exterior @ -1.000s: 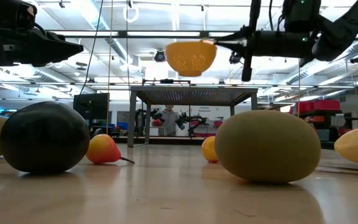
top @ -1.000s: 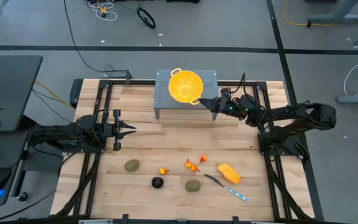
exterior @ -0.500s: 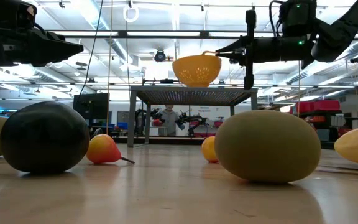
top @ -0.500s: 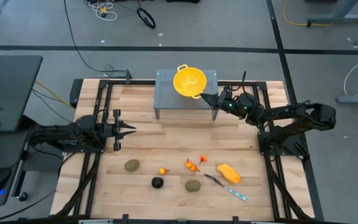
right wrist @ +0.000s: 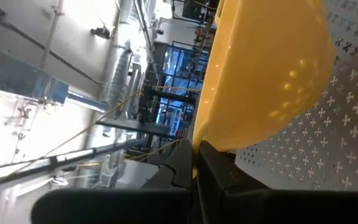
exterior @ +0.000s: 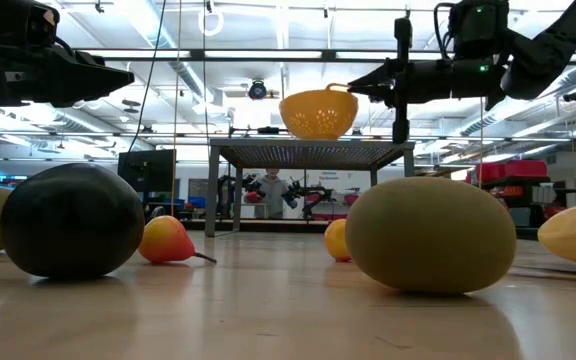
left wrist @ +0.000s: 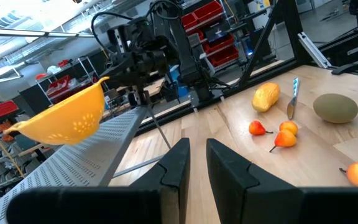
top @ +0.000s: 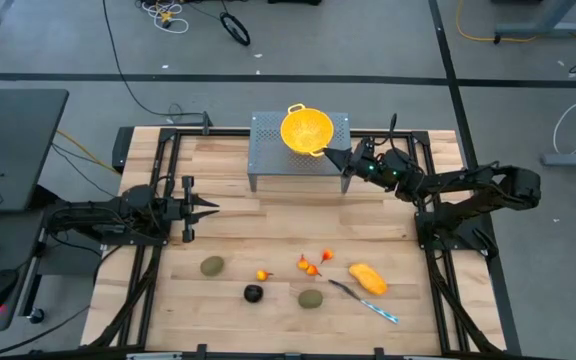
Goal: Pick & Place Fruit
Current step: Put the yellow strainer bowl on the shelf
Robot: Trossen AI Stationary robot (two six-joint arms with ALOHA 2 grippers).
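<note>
The yellow colander (top: 305,130) is over the grey perforated stand (top: 268,165) at the table's far side, and my right gripper (top: 330,155) is shut on it. In the low view its base (exterior: 318,135) is at the stand's top; whether it rests there I cannot tell. The fruits lie on the near half of the table: a yellow-orange oblong (top: 367,278), two olive ovals (top: 212,266) (top: 311,298), a dark ball (top: 254,293) and small orange-red pieces (top: 311,265). My left gripper (top: 213,207) waits at the left, slightly open, touching nothing. My right gripper pinches the colander's handle (right wrist: 199,138) on the side facing the table's right, between its two fingers. The fingers come in about level from the right. The bowl stands upright with its opening up, out beyond the fingertips over the stand.
A slim silver-and-blue knife (top: 364,301) lies beside the oblong fruit. The stand has open room beneath it. Bare wood lies between the stand and the row of fruit. Dark frame rails run along the table's left and right edges.
My right gripper has carried the colander a little toward the far edge and lowered it, from hanging well above the stand down to the stand's top. It has stayed shut on the handle. Most of the move came in the first half second.
</note>
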